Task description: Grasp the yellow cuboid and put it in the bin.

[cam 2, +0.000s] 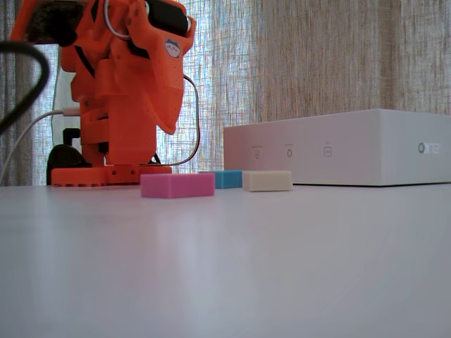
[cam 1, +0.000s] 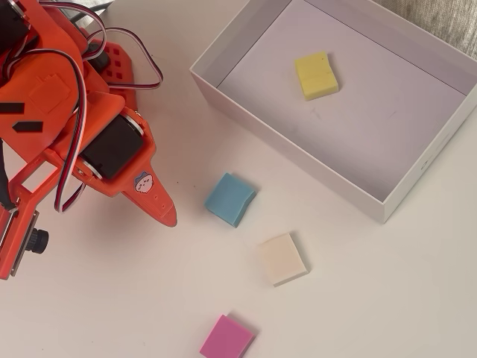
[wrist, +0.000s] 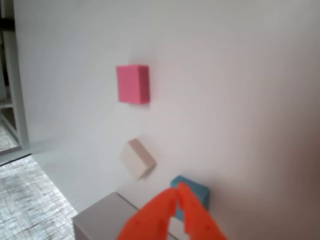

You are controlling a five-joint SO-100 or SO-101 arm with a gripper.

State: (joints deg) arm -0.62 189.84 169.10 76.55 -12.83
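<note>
My base (cam 2: 109, 174) sits bolted-looking on a plain white table (cam 1: 112, 298), well to the left of the bin (cam 1: 291, 145) in the overhead view. The bin rests flat on the tabletop. Just outside its near wall lies a blue block (cam 1: 229, 198); beyond that, farther from the bin, a cream block (cam 1: 283, 259), and farthest, a pink block (cam 1: 226, 338).

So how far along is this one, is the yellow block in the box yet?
Done: the yellow cuboid lies on the floor of the bin, clear of its walls. In hand: nothing; the gripper is shut and empty, over the table near the blue block. Left: nothing visible for this task.
</note>
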